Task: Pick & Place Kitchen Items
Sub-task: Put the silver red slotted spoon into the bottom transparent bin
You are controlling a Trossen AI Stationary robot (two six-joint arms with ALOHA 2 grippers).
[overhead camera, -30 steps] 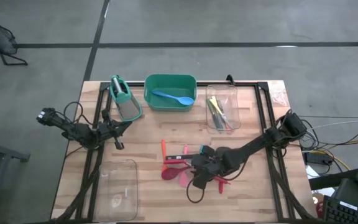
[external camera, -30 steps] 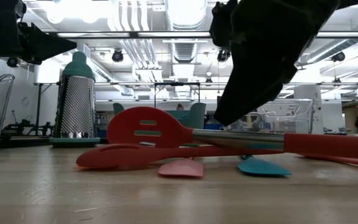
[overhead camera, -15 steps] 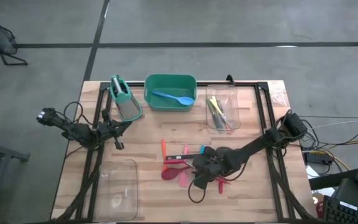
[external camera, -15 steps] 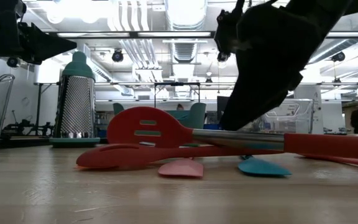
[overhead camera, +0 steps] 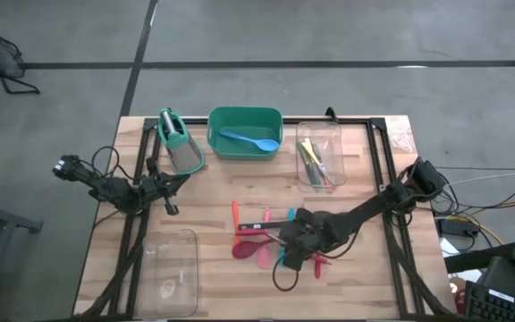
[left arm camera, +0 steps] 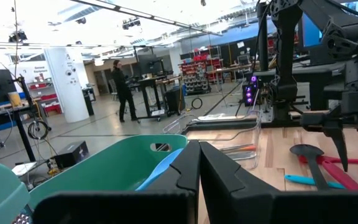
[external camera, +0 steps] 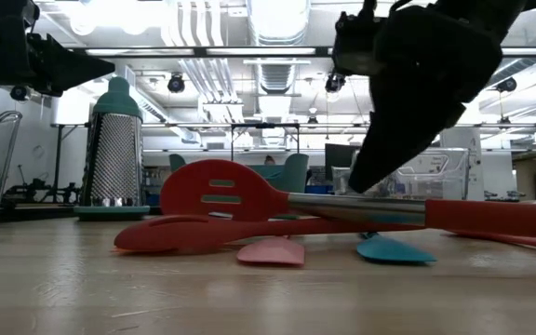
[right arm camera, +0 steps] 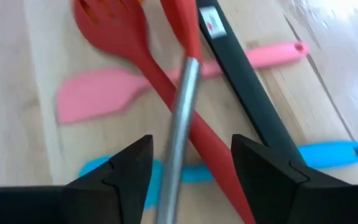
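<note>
A pile of utensils lies flat near the table's middle (overhead camera: 262,240): a red slotted spatula with a metal shaft (right arm camera: 182,106), a red spoon (right arm camera: 117,31), a pink spatula (right arm camera: 104,96), a black handle (right arm camera: 241,81) and a blue spatula (right arm camera: 328,152). My right gripper (overhead camera: 291,243) is open and hovers just above the pile, one finger on either side of the metal shaft (external camera: 361,209). My left gripper (overhead camera: 179,181) is shut and empty, raised at the table's left beside the grater.
At the far edge stand a metal grater with a teal handle (overhead camera: 179,141), a green tub (overhead camera: 240,121) holding a blue spoon (overhead camera: 253,140), and a clear bin (overhead camera: 318,134) holding slim utensils. Another clear bin (overhead camera: 170,273) sits at the near left.
My right gripper has shifted a little toward the table's right edge, staying just above the pile with its fingers open. The utensils have not moved.
</note>
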